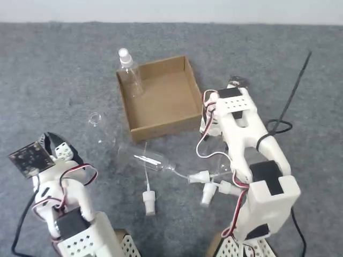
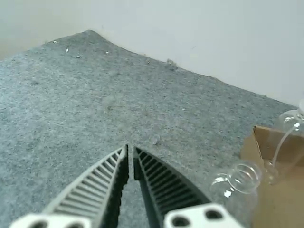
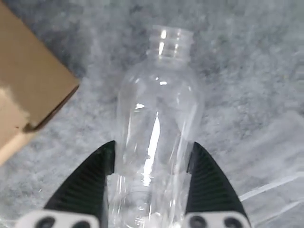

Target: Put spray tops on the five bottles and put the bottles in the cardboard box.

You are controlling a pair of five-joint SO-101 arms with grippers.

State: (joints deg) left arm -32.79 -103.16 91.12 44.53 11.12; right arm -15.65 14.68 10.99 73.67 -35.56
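Observation:
My right gripper (image 3: 152,147) holds a clear uncapped bottle (image 3: 159,118), one finger pressed on each side of its body, just off the near right corner of the cardboard box (image 3: 28,85). In the high view that gripper (image 1: 207,126) sits at the box (image 1: 161,96) corner. A bottle with a spray top (image 1: 130,74) stands at the box's far left corner. An uncapped bottle (image 1: 96,126) stands left of the box. An uncapped bottle (image 1: 146,157) lies in front of it. My left gripper (image 2: 130,151) is shut and empty, above the carpet near the uncapped bottle (image 2: 237,183).
Loose spray tops lie on the grey carpet in front of the box: one (image 1: 149,202) with its tube toward the lying bottle, and others (image 1: 199,176) (image 1: 208,194) (image 1: 228,187) beside the right arm's base. A black cable (image 1: 293,91) runs along the right.

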